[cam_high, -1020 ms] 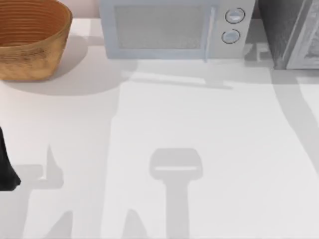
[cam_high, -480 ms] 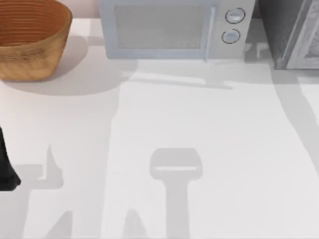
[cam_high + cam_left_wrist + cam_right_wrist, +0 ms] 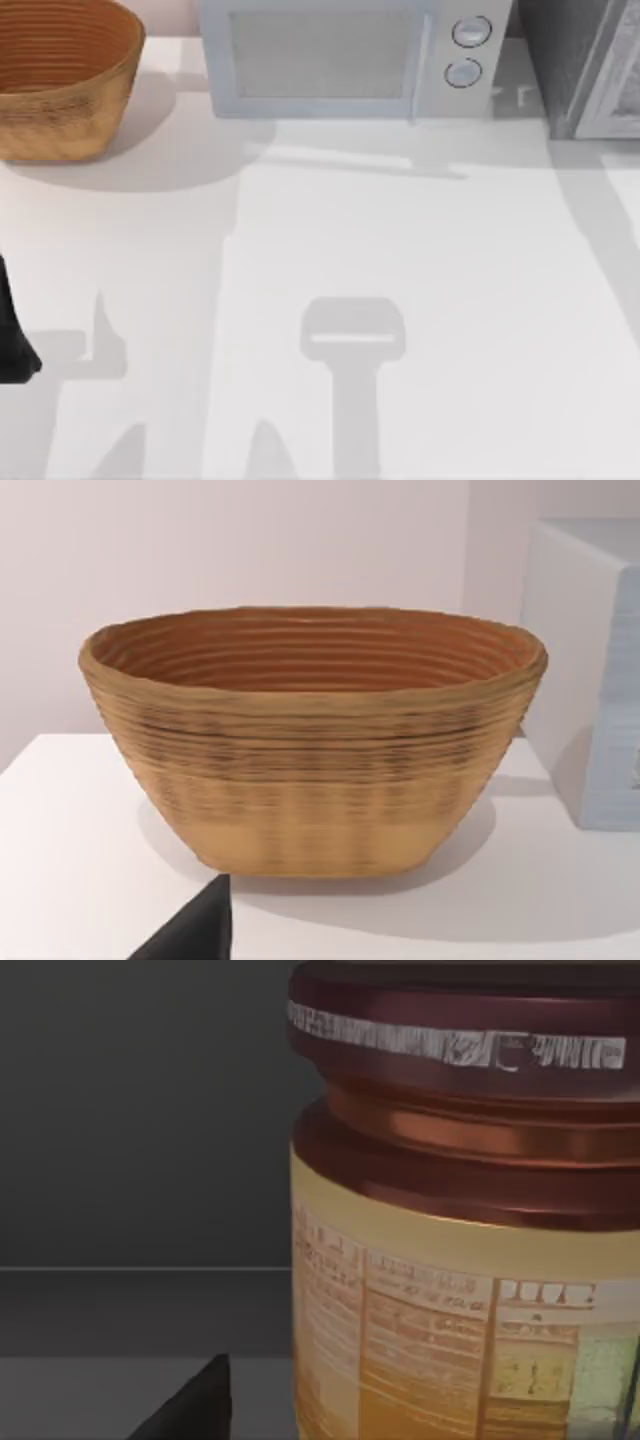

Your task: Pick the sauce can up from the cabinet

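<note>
the sauce can [image 3: 465, 1220] stands upright, its long axis vertical, inside the dark grey cabinet [image 3: 565, 60] at the far right of the worktop [image 3: 400, 260], and the right wrist view has it very close in front of the right arm's camera, set against the cabinet's dark back wall. so the can lies straight ahead of the right gripper, and the right arm is by far the nearer one; the coming move, as i judge it, turns on bringing the fingers level with the can's tan label, one on each side of it. a dark finger tip [image 3: 195, 1405] pokes into that view beside the can, apart from it, but whether the right gripper's fingers are spread or together i cannot tell. the left arm sits parked at the near left edge of the worktop, a dark part of it [image 3: 12, 340] at the frame's border, and its wrist camera faces the woven basket [image 3: 310, 740] at the far left; its fingers cannot be judged either. the white microwave [image 3: 340, 55] stands between basket and cabinet. compared with a second ago the top view is nearly the same: the left arm has not moved, while the small shadow on the worktop between the microwave and the cabinet has shrunk and shifted towards the cabinet, which suggests the right arm has pushed farther in.
</note>
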Available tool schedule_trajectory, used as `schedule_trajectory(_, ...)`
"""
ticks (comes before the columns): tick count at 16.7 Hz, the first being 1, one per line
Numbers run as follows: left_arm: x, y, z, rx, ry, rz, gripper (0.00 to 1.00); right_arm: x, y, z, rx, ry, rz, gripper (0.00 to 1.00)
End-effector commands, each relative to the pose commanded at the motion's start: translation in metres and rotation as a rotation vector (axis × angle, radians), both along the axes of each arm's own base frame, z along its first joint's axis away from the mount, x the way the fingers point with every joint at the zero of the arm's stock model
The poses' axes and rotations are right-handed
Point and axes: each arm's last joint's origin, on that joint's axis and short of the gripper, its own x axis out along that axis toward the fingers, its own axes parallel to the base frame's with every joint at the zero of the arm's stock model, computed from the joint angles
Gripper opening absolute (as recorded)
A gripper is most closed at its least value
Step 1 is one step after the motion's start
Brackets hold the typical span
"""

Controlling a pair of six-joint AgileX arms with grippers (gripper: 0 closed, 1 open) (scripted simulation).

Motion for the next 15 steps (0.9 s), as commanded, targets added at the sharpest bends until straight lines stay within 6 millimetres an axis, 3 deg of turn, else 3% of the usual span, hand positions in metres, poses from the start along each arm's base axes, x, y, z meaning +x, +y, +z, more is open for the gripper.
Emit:
schedule_trajectory(6,0.0,0.0,0.0,0.0,0.0,0.0,1.0,0.052,0.0,-0.001,0.0,0.004,0.0,1.0)
schedule_trajectory(11,0.0,0.0,0.0,0.0,0.0,0.0,1.0,0.056,-0.001,0.0,0.0,0.001,0.0,1.0)
schedule_trajectory(15,0.0,0.0,0.0,0.0,0.0,0.0,1.0,0.056,-0.001,0.0,0.0,0.001,0.0,0.7)
